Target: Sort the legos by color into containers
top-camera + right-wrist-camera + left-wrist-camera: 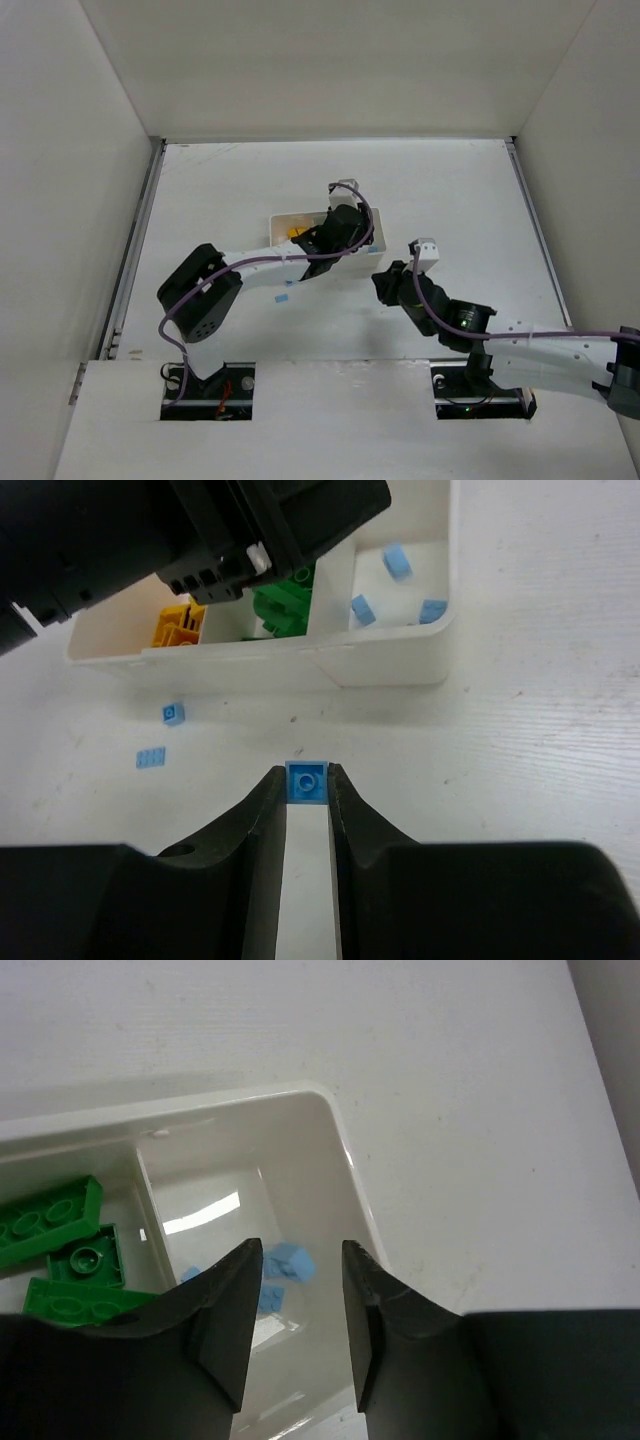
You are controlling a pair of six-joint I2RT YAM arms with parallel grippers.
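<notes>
Pinching a tiny light-blue square plastic brick, glossy, single stud up, the right gripper has its matte black fingers set narrow against the brick's two sides, above the white grainy table. Ahead of this pincer sits the shallow white plastic tray, glossy, with rounded corners and thin walls splitting it into three compartments. The yellow-orange bricks are ahead-left, the green bricks straight ahead, and three light-blue bricks ahead-right. Two stray blue bricks lie on the table to its left, short of the tray. The left arm's black housing overhangs the tray's far left and hides part of it. The left gripper hangs partly spread with nothing between its fingers, over the blue compartment. The blue pieces lie just beyond its tips and the green studded plates are to its left across a wall.
</notes>
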